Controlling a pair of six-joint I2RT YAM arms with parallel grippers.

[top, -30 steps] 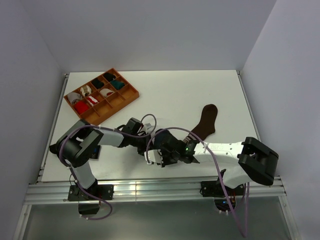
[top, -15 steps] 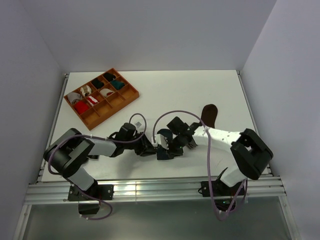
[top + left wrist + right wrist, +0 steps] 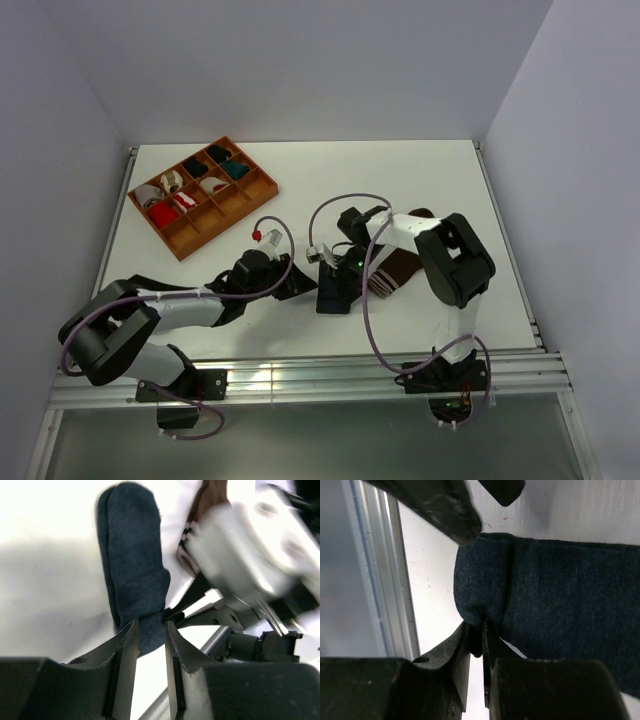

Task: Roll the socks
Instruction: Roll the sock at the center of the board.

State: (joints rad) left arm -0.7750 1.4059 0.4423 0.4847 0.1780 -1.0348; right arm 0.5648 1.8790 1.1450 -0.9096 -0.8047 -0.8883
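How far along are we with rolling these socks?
Done: nothing is rolled yet. The navy sock lies stretched out, and the brown sock lies unrolled beside it. In hand: the right gripper is pinched shut on the navy sock's edge. The left gripper is part open and empty, above that sock's end. Left: roll the pair into a bundle.

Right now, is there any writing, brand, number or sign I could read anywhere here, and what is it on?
None: no text can be read in any view.
The navy sock is plain.
The brown sock shows only pale stripes, no letters.
The orange tray shows no label.
The right arm's white casing is too blurred to show any marking.
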